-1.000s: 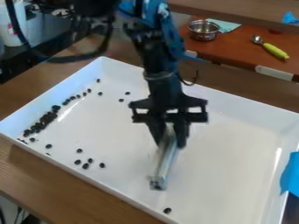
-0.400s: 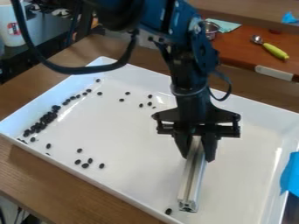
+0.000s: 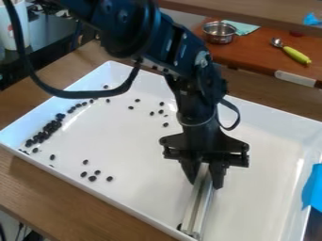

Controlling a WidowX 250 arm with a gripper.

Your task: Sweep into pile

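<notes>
In the camera view, a wooden tabletop (image 3: 63,200) is carrying one white tray (image 3: 264,188); behind, one metal bowl (image 3: 219,36) and one spoon (image 3: 295,55) are lying on a reddish surface. One tool (image 3: 205,185) is gripping one metal bar (image 3: 198,204), fingers parted by its width. Dark beans (image 3: 48,130), overlapping beyond counting, are lining the left wall; others are scattering rightward. The bar's lower end is sitting by the front wall, white floor spreading rightward.

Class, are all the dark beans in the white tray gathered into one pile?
No, many beans crowd along one wall of the tray, but several others lie scattered.
</notes>
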